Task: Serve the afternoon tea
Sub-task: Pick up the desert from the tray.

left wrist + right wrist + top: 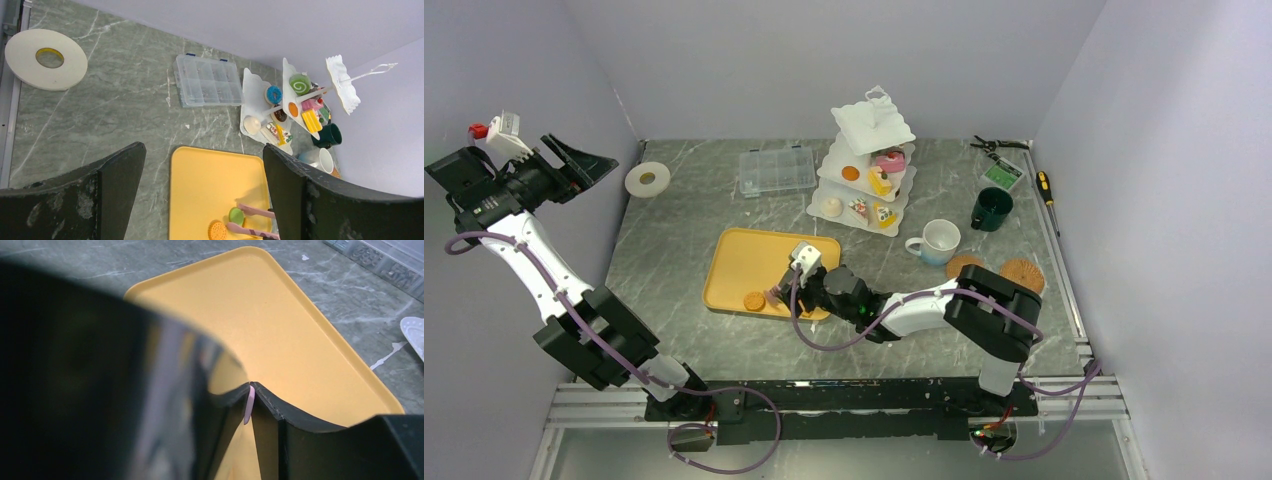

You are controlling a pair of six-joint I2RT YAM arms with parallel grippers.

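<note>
- Right gripper [250,388]: jaws clamped on the pink tongs [256,212], low over the yellow tray [744,255].
- Tong arms: one on each side of a green round pastry [236,216]. An orange biscuit [217,230] lies just beside it on the tray.
- Left gripper [202,150]: jaws spread wide, nothing between them, raised beyond the left edge of the table [674,240].
- Three-tier stand [872,125]: at the back of the table, with pastries on its two lower tiers.
- White mug [940,240] and dark-green mug [991,208]: right of the stand.
- Cork coasters [1022,274]: two, near the white mug.
</note>
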